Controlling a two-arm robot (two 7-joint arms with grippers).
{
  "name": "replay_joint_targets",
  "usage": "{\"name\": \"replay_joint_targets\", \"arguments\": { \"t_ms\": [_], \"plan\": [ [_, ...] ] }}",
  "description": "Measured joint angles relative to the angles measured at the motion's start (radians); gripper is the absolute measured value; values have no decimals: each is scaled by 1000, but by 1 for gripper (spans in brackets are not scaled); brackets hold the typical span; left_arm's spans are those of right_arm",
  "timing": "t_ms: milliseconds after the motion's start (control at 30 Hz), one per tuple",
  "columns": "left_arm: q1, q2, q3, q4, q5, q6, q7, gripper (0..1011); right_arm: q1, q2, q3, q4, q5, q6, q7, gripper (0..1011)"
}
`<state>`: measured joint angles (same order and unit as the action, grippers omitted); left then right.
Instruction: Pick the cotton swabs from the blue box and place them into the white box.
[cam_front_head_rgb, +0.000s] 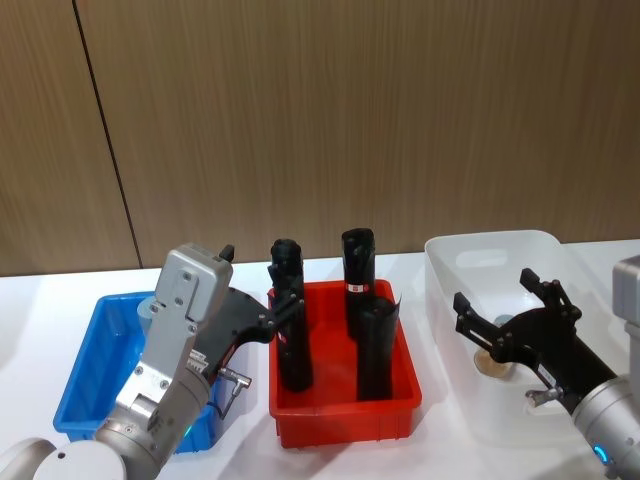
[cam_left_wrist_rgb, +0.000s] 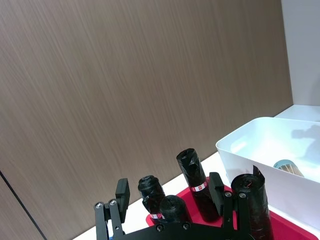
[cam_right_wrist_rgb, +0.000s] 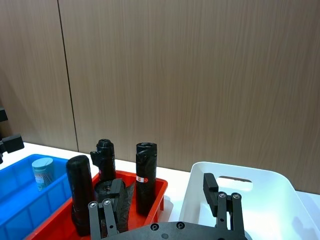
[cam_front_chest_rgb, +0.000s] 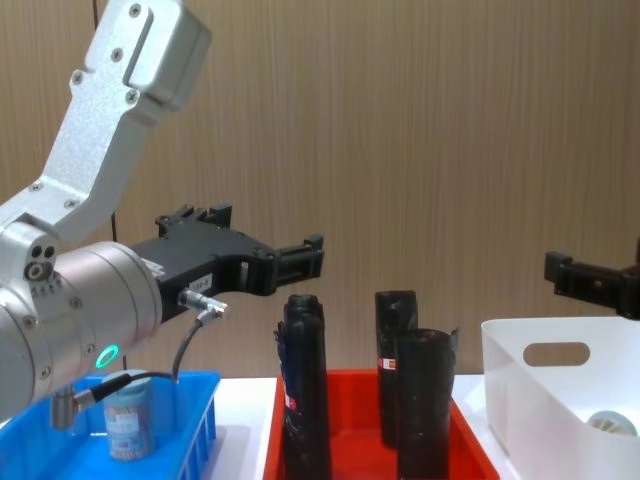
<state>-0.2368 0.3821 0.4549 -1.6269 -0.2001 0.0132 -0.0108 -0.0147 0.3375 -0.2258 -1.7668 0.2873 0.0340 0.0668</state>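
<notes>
Though left gripper (cam_left_wrist_rgb: 169, 186) and right gripper (cam_front_head_rgb: 500, 291) gape empty, the left arm (cam_front_head_rgb: 172, 340) half-hides cotton swabs (cam_front_head_rgb: 147, 310) in the blue box (cam_front_head_rgb: 85, 382).

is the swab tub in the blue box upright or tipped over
Upright: the cotton swabs tub stands lid-up in the blue box.

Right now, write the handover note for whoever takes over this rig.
Left gripper: open, empty, raised between the blue box and the red bin.
Right gripper: open, empty, above the white box.
Done: one cotton swab tub sits in the white box.
Left: a second tub stands in the blue box; pick it and place it in the white box.
</notes>
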Motion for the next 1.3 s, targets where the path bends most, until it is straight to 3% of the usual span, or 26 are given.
{"name": "replay_joint_targets", "arguments": {
  "t_ms": [367,667,1000,1300],
  "plan": [
    [0,0,-1,0,0,0,0,1004,2,1,2,2,1,4,6,1002],
    [0,0,-1,1,0,1,0,1004,31,9,13,24,13,51,66,1002],
    [0,0,-1,1,0,1,0,1004,108,8,18,84,11,148,182,1002],
    [0,0,-1,1,0,1,0,1004,205,-18,6,173,-25,242,272,1001]
  ]
}}
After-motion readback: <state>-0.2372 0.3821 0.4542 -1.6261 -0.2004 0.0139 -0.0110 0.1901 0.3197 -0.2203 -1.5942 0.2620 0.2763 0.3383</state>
